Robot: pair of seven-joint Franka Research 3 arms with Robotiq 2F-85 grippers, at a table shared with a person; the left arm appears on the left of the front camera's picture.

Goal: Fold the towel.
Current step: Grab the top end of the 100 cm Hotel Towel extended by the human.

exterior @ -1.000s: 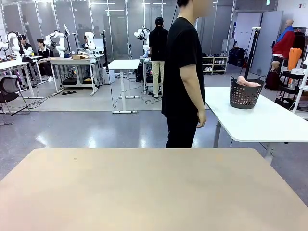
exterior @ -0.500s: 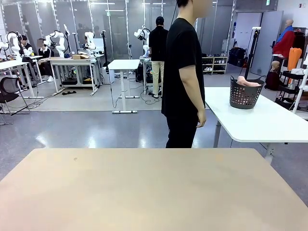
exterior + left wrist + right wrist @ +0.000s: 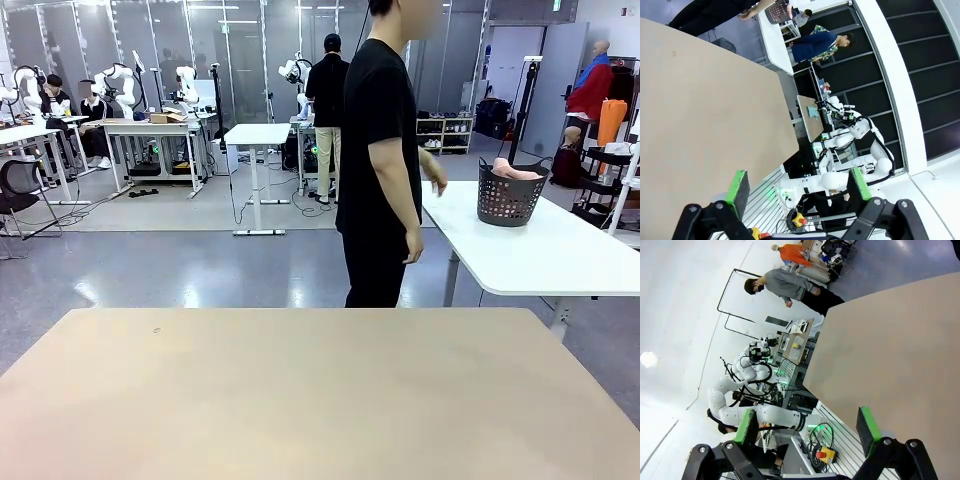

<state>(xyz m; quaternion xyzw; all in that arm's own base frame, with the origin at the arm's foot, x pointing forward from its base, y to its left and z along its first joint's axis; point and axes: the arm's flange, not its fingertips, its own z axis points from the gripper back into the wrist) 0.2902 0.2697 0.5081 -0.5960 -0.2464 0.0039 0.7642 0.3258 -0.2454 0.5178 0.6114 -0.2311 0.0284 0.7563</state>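
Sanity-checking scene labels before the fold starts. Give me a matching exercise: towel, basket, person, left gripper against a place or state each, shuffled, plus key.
Column one
1. towel
2. basket
3. person
4. left gripper

Column two
A. jaws open, nothing held
B. standing past the far edge of the beige table
C. sitting on the white table
D. bunched inside the basket

Pairs: 1-D, 2-C, 3-B, 4-A
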